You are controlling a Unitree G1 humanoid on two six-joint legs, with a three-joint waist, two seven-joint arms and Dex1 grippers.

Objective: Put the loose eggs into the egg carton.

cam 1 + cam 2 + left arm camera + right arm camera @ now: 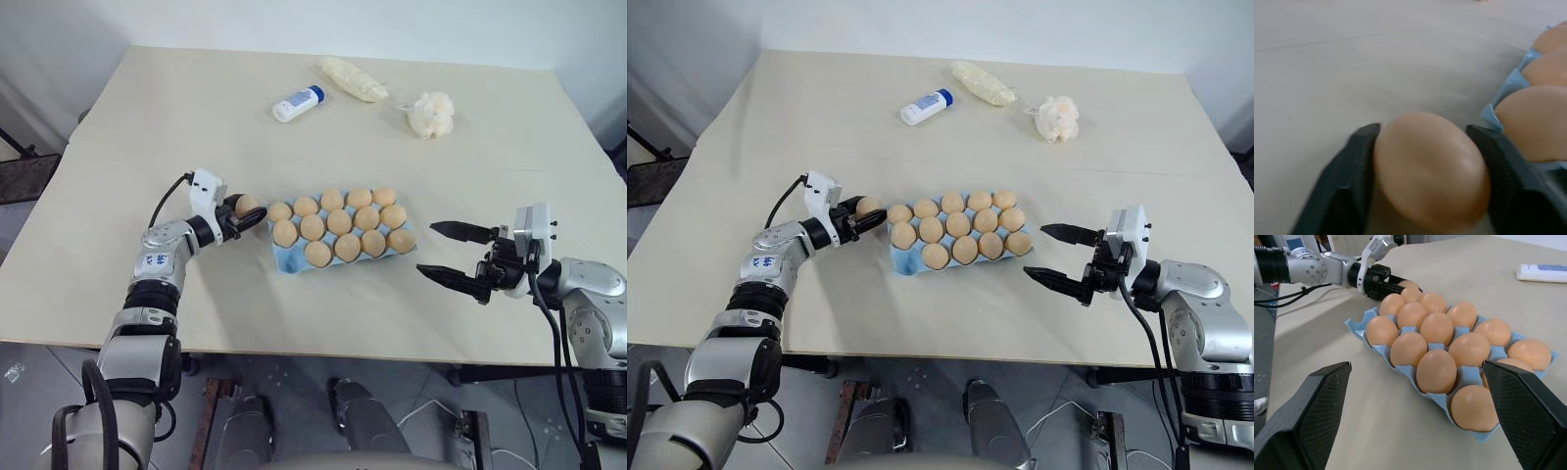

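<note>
L arm stretched fwd over table, left gripper near level, clamped on a loose egg just beside egg carton left end. R arm bent inward; right gripper spread wide, empty, right of carton. L wrist view: fingers pressing both egg sides.

A: Furniture, item one?
B: One table, pale cream top, matte and evenly lit, filling most of the head views.

A: Walls?
B: A plain white wall runs behind the table's far edge.

A: Floor?
B: Grey floor under the near edge, with dark metal frame parts standing on it.

A: Anything at the sides?
B: A dark object, partly cut off, beside the table's left edge.
</note>
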